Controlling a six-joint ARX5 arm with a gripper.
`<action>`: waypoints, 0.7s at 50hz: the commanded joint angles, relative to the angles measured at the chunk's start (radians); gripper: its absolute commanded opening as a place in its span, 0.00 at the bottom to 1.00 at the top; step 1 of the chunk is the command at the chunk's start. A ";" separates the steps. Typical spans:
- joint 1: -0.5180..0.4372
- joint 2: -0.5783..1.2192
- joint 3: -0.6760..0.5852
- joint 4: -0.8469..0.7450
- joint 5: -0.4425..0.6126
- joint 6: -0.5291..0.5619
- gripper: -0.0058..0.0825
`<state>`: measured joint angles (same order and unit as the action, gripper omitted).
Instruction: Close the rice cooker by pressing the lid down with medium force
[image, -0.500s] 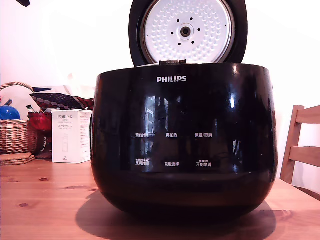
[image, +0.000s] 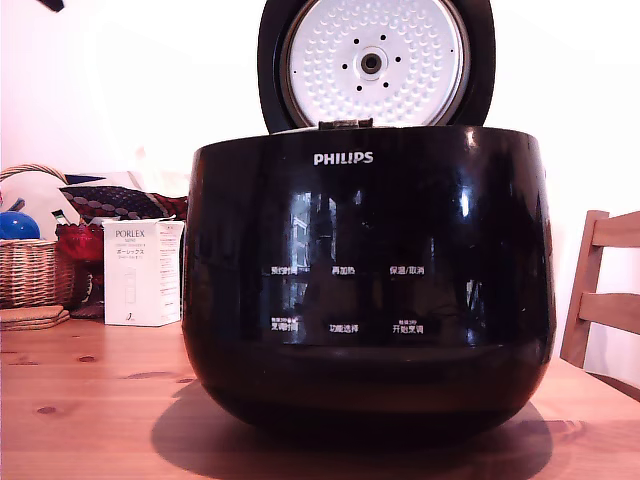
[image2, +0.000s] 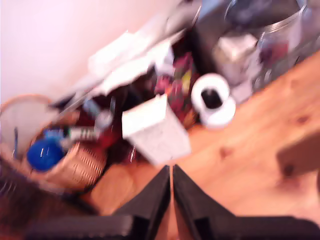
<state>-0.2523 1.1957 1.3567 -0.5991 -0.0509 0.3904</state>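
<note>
The exterior view sits low at table height, close in front of the rice cooker (image: 368, 285), facing it head-on. The wrist view looks down from above over the gripper (image2: 171, 172), blurred. The 2 views share the white box (image: 142, 272) and wicker basket (image: 35, 270).

1. In the exterior view, the dark shape (image: 50, 4) at the top corner on the exterior view's left sits slightly higher and shows less of itself than half a second ago.
2. No other change shows in that view.
</note>
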 joint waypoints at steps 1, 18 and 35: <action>0.001 0.008 0.005 0.042 0.033 -0.039 0.04; 0.002 0.161 0.246 0.031 0.249 -0.108 0.04; 0.002 0.501 0.735 -0.123 0.423 -0.140 0.04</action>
<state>-0.2527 1.6520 2.0518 -0.7116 0.3511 0.2615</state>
